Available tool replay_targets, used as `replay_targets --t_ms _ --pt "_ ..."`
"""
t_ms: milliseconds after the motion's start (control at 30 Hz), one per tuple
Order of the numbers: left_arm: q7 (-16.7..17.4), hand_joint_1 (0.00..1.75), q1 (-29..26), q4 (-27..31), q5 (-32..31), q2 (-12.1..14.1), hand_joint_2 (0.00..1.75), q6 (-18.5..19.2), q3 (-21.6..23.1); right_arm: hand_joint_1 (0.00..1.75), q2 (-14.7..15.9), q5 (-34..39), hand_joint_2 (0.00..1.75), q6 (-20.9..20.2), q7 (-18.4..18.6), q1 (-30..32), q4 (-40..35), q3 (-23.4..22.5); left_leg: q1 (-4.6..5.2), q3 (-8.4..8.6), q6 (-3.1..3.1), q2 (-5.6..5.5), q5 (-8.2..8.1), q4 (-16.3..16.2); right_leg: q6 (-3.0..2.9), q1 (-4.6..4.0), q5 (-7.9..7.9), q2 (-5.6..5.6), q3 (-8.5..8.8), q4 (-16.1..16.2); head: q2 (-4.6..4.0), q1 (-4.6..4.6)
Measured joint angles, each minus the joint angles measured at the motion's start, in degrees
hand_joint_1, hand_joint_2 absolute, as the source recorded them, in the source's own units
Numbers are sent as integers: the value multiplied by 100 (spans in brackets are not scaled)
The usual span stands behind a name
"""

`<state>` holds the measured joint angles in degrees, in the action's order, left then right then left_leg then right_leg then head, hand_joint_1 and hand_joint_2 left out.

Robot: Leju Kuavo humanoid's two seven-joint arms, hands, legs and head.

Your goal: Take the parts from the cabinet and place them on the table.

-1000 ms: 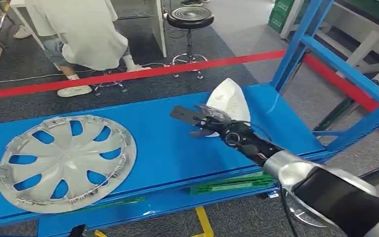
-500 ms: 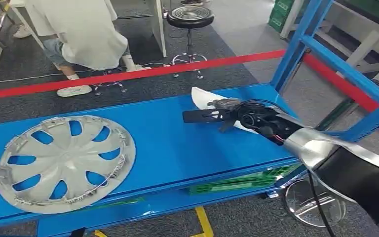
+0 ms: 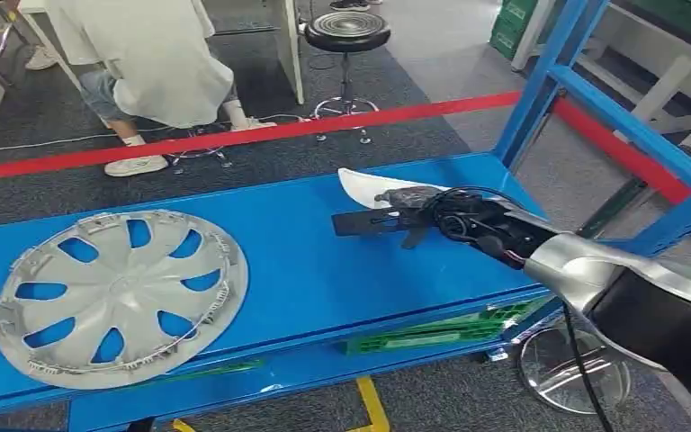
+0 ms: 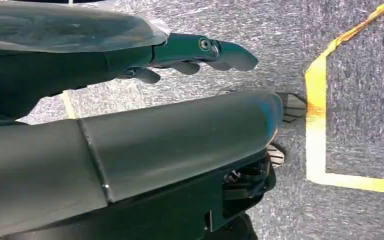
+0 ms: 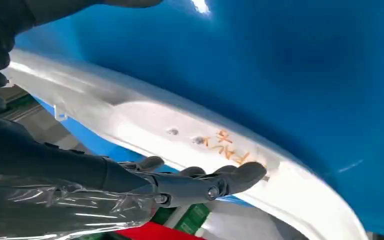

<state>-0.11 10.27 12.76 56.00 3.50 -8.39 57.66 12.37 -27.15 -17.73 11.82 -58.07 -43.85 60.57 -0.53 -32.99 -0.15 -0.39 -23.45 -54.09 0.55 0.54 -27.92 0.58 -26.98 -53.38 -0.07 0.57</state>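
**Right hand on the white part at the far end of the blue shelf**

From the head view I see my right hand (image 3: pixel 405 216) reaching across the blue shelf (image 3: pixel 306 261), its dark fingers stretched out flat toward the shelf's middle. It lies against the white part (image 3: pixel 364 187), a curved white shell near the shelf's right end, beside the blue upright (image 3: pixel 540 85). A silver hubcap (image 3: pixel 117 292) lies flat on the shelf's left side, well apart from the hand. A person in a white coat (image 3: pixel 144 54) sits beyond the red tape (image 3: pixel 261 133) strung above the floor, next to a black stool (image 3: pixel 346 34).

From the left wrist view, my left hand (image 4: pixel 190 55) hangs over grey carpet with yellow tape (image 4: pixel 316 125), fingers loosely apart and holding nothing.

From the right wrist view, the fingers (image 5: pixel 230 177) rest against the part's white edge (image 5: pixel 180 135), which carries orange handwriting. I cannot tell whether they grip it.
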Motion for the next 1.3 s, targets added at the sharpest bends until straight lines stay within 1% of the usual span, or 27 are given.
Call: replay_targets --t_ms 200,233,267,433,1000,1300 --pt "-13 0 -9 0 -2 0 0 0 -13 0 24 61 175 15 -2 -4 -33 153 0 0 0 0 0 1 0 0 0 1 0 0 0 -2" --pt "-15 0 -12 0 0 0 0 0 -15 110 24 90 175 15 -2 -12 -37 184 0 0 0 0 0 0 0 0 0 1 0 0 0 -2" --pt "-15 0 -16 0 0 0 0 0 -15 175 24 98 175 11 -2 -18 -41 216 0 0 0 0 0 1 0 0 0 1 0 0 0 -4" --pt "-50 0 -31 0 33 0 0 2 -37 175 24 175 175 -77 -2 -87 -52 393 0 0 0 0 0 1 0 -1 0 0 1 0 0 -4" --pt "-76 0 -111 0 120 0 0 33 -168 175 39 306 175 -153 0 -228 -111 857 0 0 0 1 0 1 0 0 0 1 -1 0 0 -4" --pt "-76 0 -124 0 136 -2 0 33 -221 175 61 308 175 -157 0 -241 -135 988 0 0 0 1 0 1 0 0 0 1 -1 0 0 -2"
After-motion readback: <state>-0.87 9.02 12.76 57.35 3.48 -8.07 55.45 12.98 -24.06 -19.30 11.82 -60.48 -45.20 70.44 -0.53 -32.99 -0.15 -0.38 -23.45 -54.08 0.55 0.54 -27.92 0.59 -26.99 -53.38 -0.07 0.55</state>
